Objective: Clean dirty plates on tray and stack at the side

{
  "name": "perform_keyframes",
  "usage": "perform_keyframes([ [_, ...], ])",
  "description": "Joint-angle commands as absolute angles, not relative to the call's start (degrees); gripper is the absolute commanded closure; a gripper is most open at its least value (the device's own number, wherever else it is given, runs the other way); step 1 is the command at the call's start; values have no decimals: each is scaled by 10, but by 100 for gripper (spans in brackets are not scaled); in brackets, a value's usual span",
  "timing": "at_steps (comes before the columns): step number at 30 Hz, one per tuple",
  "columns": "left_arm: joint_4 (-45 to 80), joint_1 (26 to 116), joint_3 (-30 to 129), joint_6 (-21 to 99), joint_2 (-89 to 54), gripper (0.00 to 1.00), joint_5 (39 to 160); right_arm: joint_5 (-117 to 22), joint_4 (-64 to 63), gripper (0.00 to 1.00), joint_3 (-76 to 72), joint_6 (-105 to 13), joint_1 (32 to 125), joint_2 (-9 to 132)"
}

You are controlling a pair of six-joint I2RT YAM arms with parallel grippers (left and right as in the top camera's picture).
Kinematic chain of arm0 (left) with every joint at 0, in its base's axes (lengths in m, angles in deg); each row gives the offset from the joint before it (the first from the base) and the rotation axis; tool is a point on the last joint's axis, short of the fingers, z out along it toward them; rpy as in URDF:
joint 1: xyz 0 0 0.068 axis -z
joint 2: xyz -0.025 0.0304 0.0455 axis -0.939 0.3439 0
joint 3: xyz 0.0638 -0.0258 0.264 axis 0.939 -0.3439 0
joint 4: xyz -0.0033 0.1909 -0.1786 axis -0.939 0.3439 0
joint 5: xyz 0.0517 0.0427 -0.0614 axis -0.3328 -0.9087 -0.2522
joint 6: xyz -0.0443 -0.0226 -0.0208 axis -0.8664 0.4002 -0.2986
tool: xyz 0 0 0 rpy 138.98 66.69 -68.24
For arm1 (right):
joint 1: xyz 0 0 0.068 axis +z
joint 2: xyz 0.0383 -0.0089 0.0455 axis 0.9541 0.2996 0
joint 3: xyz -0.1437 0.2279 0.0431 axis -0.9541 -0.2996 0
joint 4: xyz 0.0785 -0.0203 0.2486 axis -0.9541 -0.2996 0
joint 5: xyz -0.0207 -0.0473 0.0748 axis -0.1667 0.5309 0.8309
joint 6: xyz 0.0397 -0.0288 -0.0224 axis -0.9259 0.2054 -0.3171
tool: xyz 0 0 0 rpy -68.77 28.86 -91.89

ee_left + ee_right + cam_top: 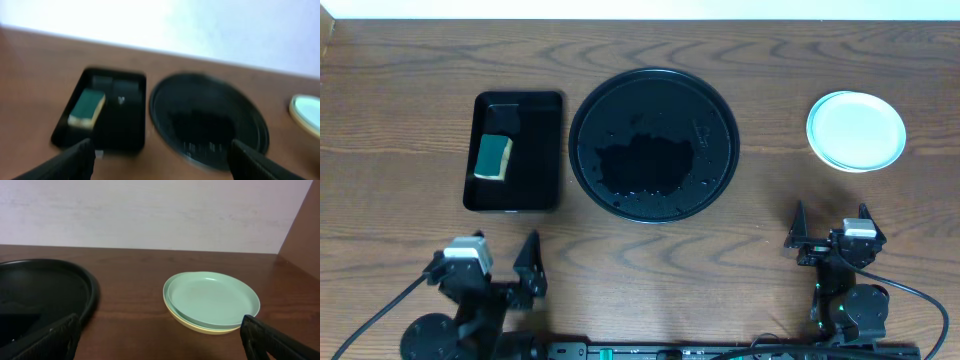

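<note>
- Plates (856,131): stacked on the surface (400,80), far right, outside the tray. The top plate is pale blue-green and the bottom one pale yellow. Their rims are slightly offset. The right wrist view shows the top face clean.
- Bare wood lies all round the stack, with a wide gap to the tray on its left.
- Tray (620,100): round, black, raised rim, centre of the surface. No plates in it, only wet patches and droplets on the floor.
- Rectangular tray (542,150): just left of the round one, a narrow strip of wood between their rims.
- Sponge (494,157): green over yellow, lying in the rectangular tray's left half.
- Right pincer (832,225): near edge, on the near side of the stack and well apart from it. Fingers spread wide, nothing between them.
- Left pincer (488,265): near edge, on the near side of the rectangular tray. Fingers spread wide, nothing between them. Its wrist view is blurred.
</note>
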State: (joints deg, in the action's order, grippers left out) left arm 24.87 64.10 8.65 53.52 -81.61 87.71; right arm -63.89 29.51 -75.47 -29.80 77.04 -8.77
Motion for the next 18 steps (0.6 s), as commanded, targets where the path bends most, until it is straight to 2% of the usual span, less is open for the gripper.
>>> perform_keyframes([
  [1,145,642,13,499,-847,16,874,-642,294,1,-756,-303,773,-91],
  [10,-349,642,-177,438,-881,16,872,-642,294,1,-756,-303,773,-91],
  [13,-429,646,-224,437,-889,16,846,-642,294,1,-756,-303,773,-91],
  [18,-449,667,-272,436,-894,16,785,-642,294,1,-756,-303,773,-91],
])
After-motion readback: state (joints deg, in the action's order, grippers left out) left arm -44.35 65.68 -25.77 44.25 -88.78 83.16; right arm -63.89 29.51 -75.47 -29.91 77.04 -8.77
